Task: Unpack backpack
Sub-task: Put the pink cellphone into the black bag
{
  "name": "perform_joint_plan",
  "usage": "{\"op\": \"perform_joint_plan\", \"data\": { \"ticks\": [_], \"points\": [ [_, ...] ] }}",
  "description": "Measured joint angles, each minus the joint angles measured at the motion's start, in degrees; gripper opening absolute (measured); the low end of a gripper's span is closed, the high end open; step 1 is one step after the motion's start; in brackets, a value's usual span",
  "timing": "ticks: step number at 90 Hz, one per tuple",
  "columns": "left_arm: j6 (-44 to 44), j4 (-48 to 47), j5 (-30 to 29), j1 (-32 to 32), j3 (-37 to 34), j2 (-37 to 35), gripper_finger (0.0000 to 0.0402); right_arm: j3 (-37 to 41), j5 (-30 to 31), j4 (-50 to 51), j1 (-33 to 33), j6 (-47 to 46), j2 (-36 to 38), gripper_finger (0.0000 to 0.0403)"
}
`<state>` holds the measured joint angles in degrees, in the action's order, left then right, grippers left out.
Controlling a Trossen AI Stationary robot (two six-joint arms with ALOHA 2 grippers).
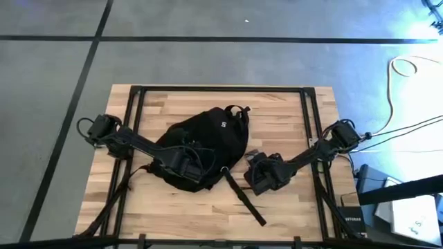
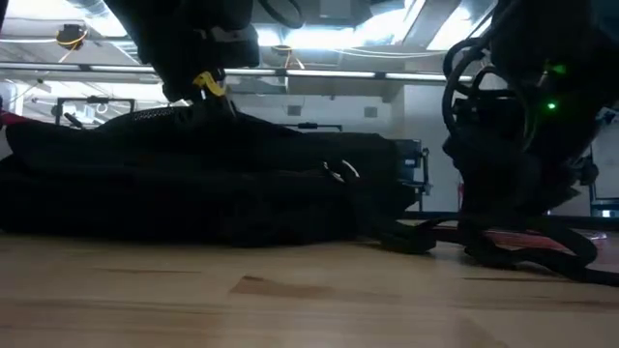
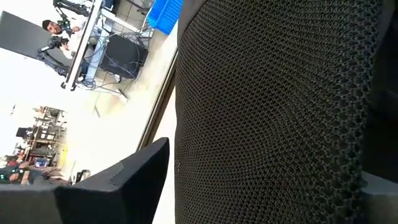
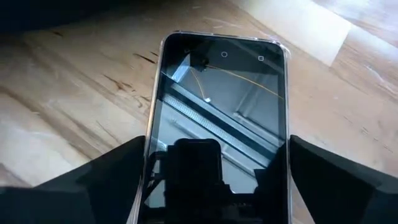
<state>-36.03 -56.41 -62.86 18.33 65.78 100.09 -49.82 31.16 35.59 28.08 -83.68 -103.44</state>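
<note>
The black backpack (image 1: 214,131) lies flat in the middle of the wooden table (image 1: 291,124), and one strap (image 1: 246,197) trails toward the near edge. My left gripper (image 1: 185,162) is down on the backpack's near left part, open, with black mesh (image 3: 267,106) filling the gap between its fingers. A smartphone (image 4: 217,112) with a dark screen and clear case lies screen up over the wood, just right of the backpack. My right gripper (image 1: 261,176) is shut on it. My left gripper's fingers (image 3: 124,180) stand wide apart against the backpack's mesh panel (image 3: 205,174), coming slanting down from the table's left. I cannot tell whether they pinch the fabric. My right gripper pinches the phone's two long sides (image 4: 154,155) between its fingers (image 4: 106,186), near one short end. The phone lies level; I cannot tell whether it rests on the table.
Black frame bars (image 1: 131,131) run along the table's left, right and far sides. A flat reddish thing (image 2: 542,240) lies under the right arm in the low view. Bare wood (image 1: 187,214) shows near the front edge. People (image 3: 50,28) stand far off in the room.
</note>
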Motion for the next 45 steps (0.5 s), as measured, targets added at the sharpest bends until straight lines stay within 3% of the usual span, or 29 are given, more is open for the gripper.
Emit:
{"op": "perform_joint_plan", "data": {
  "ticks": [45],
  "points": [
    [0.0, 0.0, 0.0, 0.0, 0.0, 0.0, 0.028, -2.1, -2.2, 1.0, 0.1, 3.4, 1.8, 0.0346]
  ]
}}
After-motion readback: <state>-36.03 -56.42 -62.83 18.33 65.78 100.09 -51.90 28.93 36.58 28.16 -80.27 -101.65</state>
